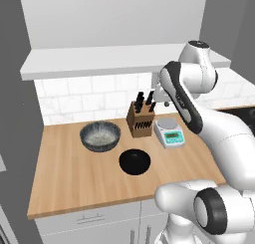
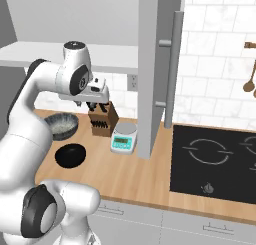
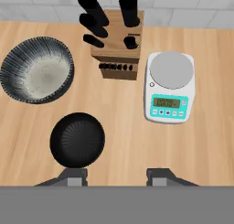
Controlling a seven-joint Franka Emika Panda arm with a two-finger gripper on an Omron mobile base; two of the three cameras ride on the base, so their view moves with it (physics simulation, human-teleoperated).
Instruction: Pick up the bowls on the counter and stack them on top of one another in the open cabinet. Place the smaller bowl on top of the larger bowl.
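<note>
On the light-brown counter (image 3: 210, 141), seen from the hand camera, the larger bowl (image 3: 37, 70) is sitting at far left with the smaller bowl (image 3: 77, 139) just below and to its right, the two apart; further right, a wooden knife block (image 3: 115, 49) is standing beside a small kitchen scale (image 3: 169, 87). The open cabinet (image 1: 119, 60) is waiting above, its white bottom board bare. The likely risk: the knife block is standing near the speckled bowl, so a careless descent could be clipping its handles or tipping a bowl by its rim. The gripper (image 3: 118, 176) is hovering high over the counter, fingers parted and holding nothing, touching nothing.
</note>
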